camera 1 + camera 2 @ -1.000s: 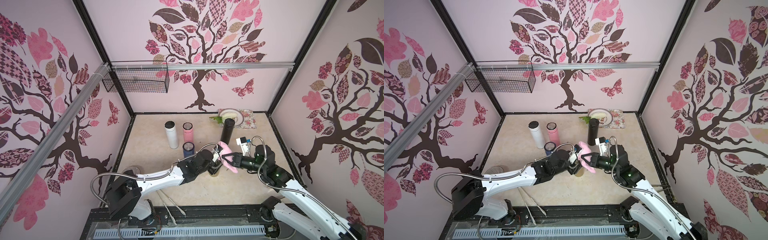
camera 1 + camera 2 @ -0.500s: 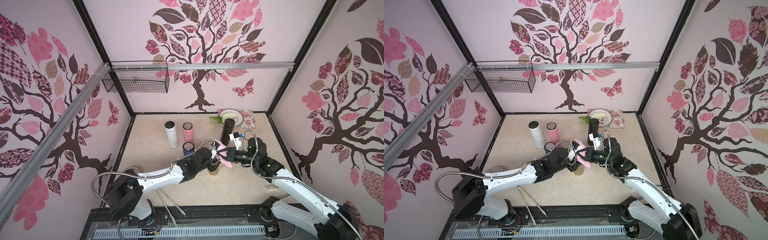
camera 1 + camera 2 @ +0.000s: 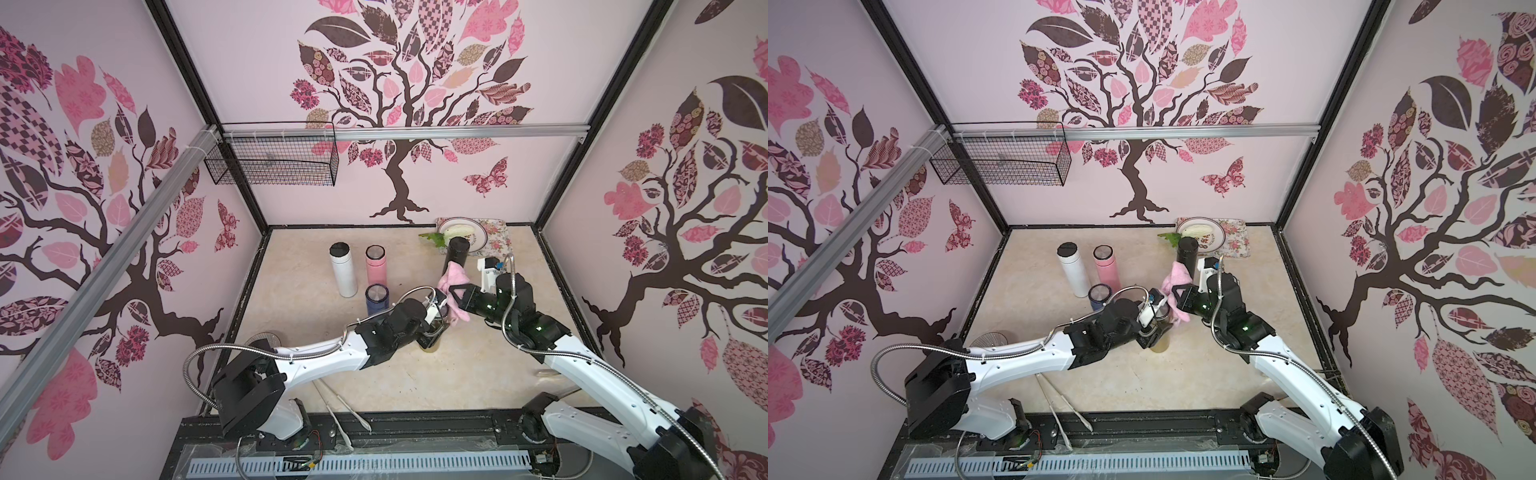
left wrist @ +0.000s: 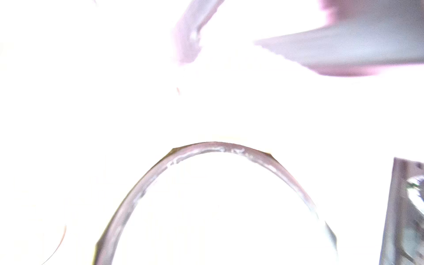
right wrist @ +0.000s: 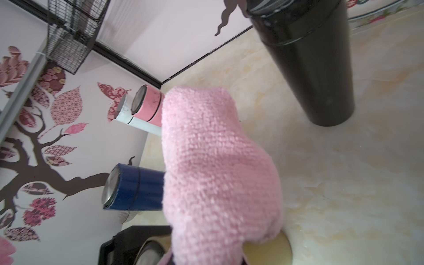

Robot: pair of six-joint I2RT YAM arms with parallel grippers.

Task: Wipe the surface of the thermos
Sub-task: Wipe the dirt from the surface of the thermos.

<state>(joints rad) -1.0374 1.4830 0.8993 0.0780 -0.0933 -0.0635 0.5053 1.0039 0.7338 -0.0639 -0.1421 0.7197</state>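
Note:
A yellowish thermos (image 3: 430, 347) stands near the table's middle, and my left gripper (image 3: 434, 329) is shut on its body. Its base also shows in a top view (image 3: 1159, 345) and in the right wrist view (image 5: 273, 250). My right gripper (image 3: 456, 297) is shut on a fluffy pink cloth (image 3: 454, 279), which hangs against the thermos's upper right side. In the right wrist view the cloth (image 5: 215, 165) fills the middle and hides the jaws. The left wrist view is washed out, showing only a curved rim (image 4: 218, 146).
White (image 3: 343, 272), pink (image 3: 376, 268) and blue (image 3: 377, 299) thermoses stand left of the arms. A black thermos (image 3: 456, 254) stands just behind the cloth, with a plate (image 3: 478, 237) on a floral mat beyond it. Tongs (image 3: 341, 415) lie at the front edge. A wire basket (image 3: 270, 164) hangs on the back left wall.
My right gripper has carried the pink cloth up and toward the back along the thermos. The left arm has held the thermos nearly still.

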